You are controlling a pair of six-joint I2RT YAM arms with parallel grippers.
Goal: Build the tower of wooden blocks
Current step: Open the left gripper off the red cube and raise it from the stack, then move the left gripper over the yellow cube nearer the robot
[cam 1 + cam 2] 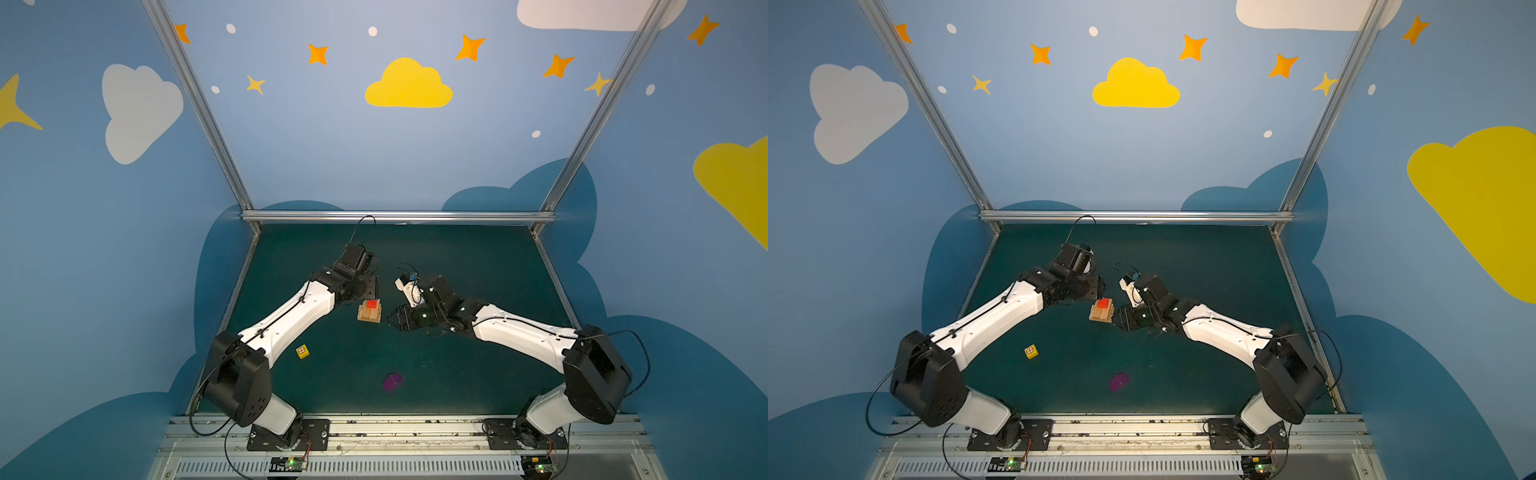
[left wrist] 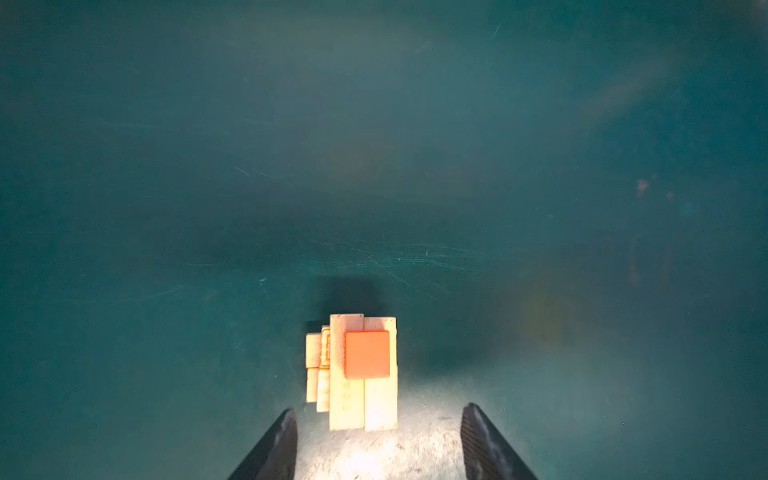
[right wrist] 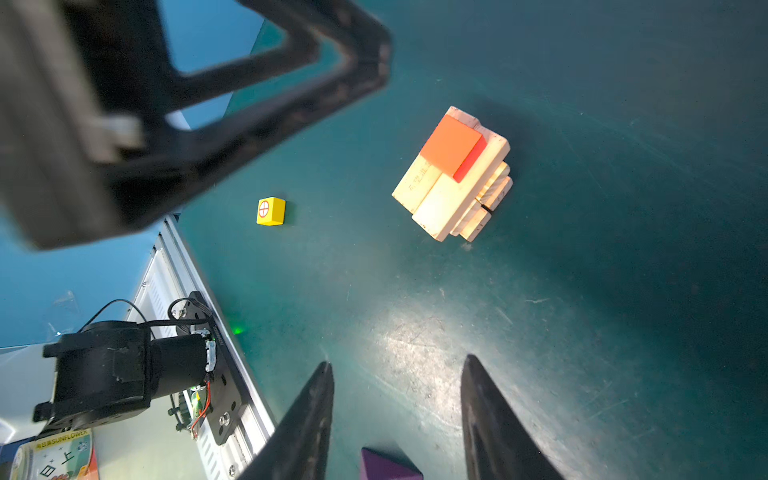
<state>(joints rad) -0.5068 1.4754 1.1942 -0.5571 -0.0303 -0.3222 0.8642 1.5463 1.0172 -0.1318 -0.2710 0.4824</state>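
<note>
- Now, on the surface (image 1: 478,257), your left pincer (image 2: 379,407) and right pincer (image 3: 399,359) stand apart, empty, close by the central tower (image 1: 369,311).
- The purple wedge (image 1: 392,382) lies at 6 o'clock from the right pincer, the nearer one.
- The yellow cube (image 1: 302,351) sits at 8 o'clock off the tower, your left pincer's side.

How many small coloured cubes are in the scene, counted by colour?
red cube, on top of the tower: 1
yellow cube, loose on the table: 1
Total: 2
</note>
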